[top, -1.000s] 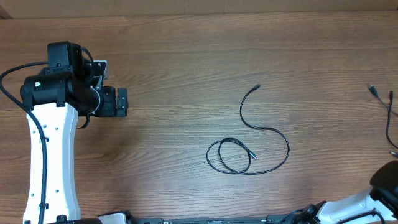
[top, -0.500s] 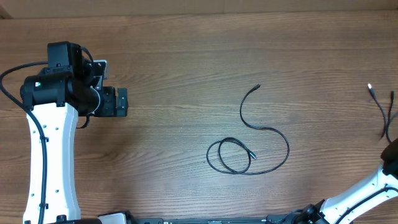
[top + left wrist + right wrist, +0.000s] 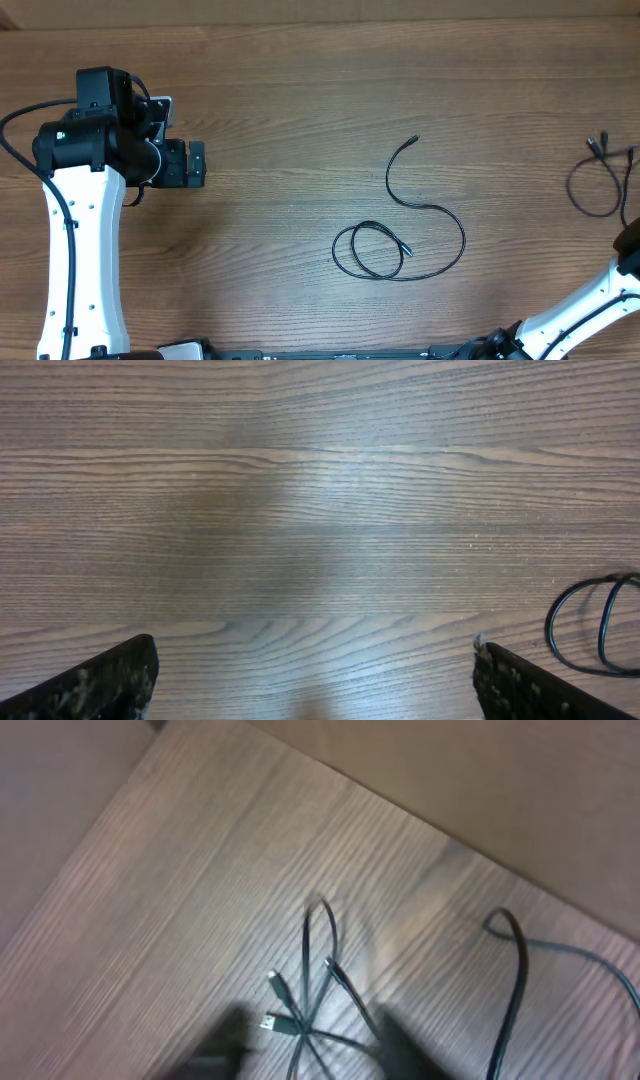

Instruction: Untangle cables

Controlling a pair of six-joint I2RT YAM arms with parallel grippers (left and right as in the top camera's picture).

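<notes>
I work on a brown wood-grain table (image 3: pixel 280 90) — soft light sheens its boards at the centre of my left wrist view. Past its corner, 9 to 2 o'clock on my right wrist view, a plain tan surface (image 3: pixel 500 780).

Even, soft overhead light; right wrist view (dimmer) blurs the cables (image 3: pixel 521 970).

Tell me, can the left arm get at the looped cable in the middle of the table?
Probably yes. The left gripper is open and points down at bare table, with nothing lying between it and the cable. It may need a fair stretch, though.
</notes>
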